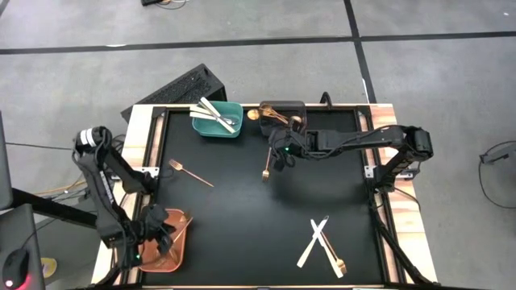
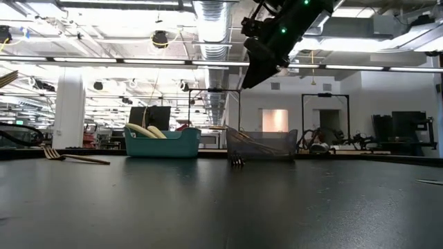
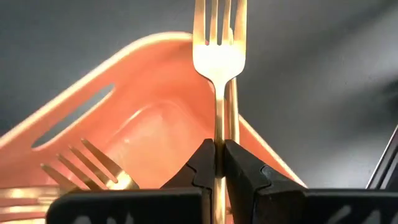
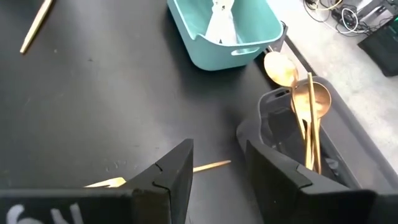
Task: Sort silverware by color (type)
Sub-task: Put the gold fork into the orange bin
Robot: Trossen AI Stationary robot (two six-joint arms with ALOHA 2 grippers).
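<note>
While the left gripper (image 3: 219, 163) pinched the slim handle of a shiny gold metal fork (image 3: 217, 50) above the salmon plastic bin (image 1: 171, 239) at the near left corner of the black surface (image 1: 242, 217), another gold fork (image 3: 93, 169) already lay inside that bin. The right gripper (image 4: 214, 163) hung with fingers apart and empty over a gold fork on the mat (image 1: 266, 166), just near of the dark grey bin of gold spoons (image 4: 311, 134). White plastic knives (image 1: 211, 113) sat in the teal bin (image 1: 218, 127). Because the pinched fork's tines reached past the bin's rim, an early release might tip it out.
</note>
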